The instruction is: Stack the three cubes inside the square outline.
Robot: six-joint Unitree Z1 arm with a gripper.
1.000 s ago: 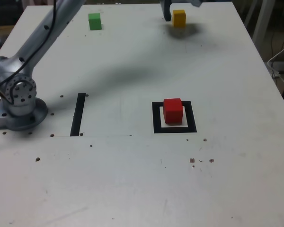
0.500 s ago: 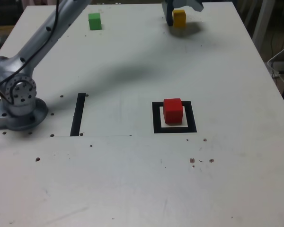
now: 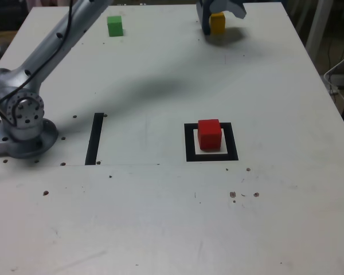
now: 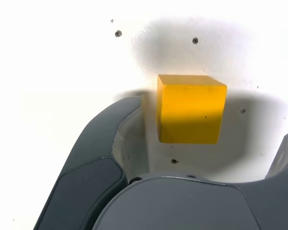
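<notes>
Dark grey plastic jaws of the gripper stand spread wide on either side of the small yellow cube, which rests on the white tabletop between them. In the wrist view one jaw's inner edge lies just beside a side face of the yellow cube, though I cannot tell whether it touches; the other jaw stands clearly apart from the opposite face. The cube sits flat in the gripper's shadow, so nothing is gripped.

In the exterior view the yellow cube lies near the table's far edge, well apart from everything else. To its left in the exterior view, along the same far edge, sits the small green cube, alone and upright. The silver metal arm slants from the gripper across the space beside the green cube down to its round base at the table's edge on the exterior view's left.

Well nearer the camera than the yellow cube lies the thick black square outline with its white centre, and the small red cube stands inside it, about in its middle. A straight black strip lies between the arm's base and the square outline. The open tabletop between the yellow cube and the square outline holds only small dark specks and screw holes.
</notes>
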